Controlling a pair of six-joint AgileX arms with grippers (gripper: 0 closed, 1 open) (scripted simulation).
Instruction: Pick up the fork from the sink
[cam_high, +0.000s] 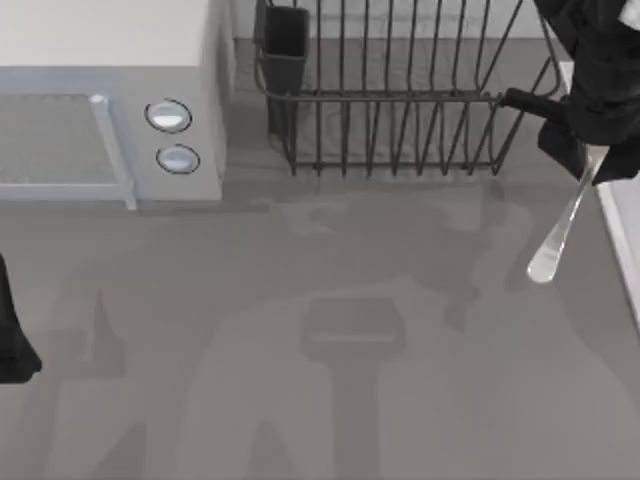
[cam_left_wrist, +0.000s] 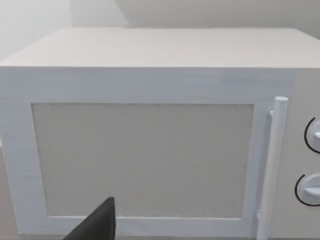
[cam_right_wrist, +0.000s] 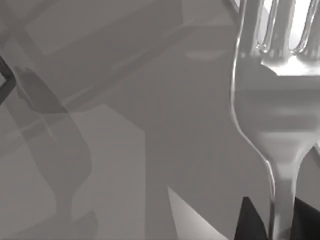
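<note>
**Fork held up in the air by the right gripper**

In the top view, the right gripper (cam_high: 596, 150) is at the upper right of the frame. Its two black fingers pinch the neck of the fork (cam_high: 562, 225), so the jaws are closed on it. The shiny handle slants down and to the left from the gripper, and its rounded end hangs over the grey table (cam_high: 300, 400), near the right edge of the frame. The fork touches nothing but the gripper.

The sink (cam_high: 622, 230) shows as a pale strip of rim at the right edge of the frame, just beside the fork. The fork is out of the sink, lifted above the table.

In the right wrist view, the fork (cam_right_wrist: 280, 115) is very close. Its tines reach the upper right corner of the frame, and its slim neck runs down between two dark fingertips (cam_right_wrist: 250, 222) at the lower right.

A dark wire dish rack (cam_high: 400, 100) stands at the top middle of the top view, just left of the right gripper. A white microwave (cam_high: 110, 100) with two round knobs (cam_high: 168, 116) sits at the upper left.

The left arm (cam_high: 15, 340) is parked at the left edge of the top view. In the left wrist view, one dark finger (cam_left_wrist: 100, 225) pokes up at the bottom, in front of the microwave's door (cam_left_wrist: 142, 160). It cannot be told if the left jaws are spread or closed.
</note>
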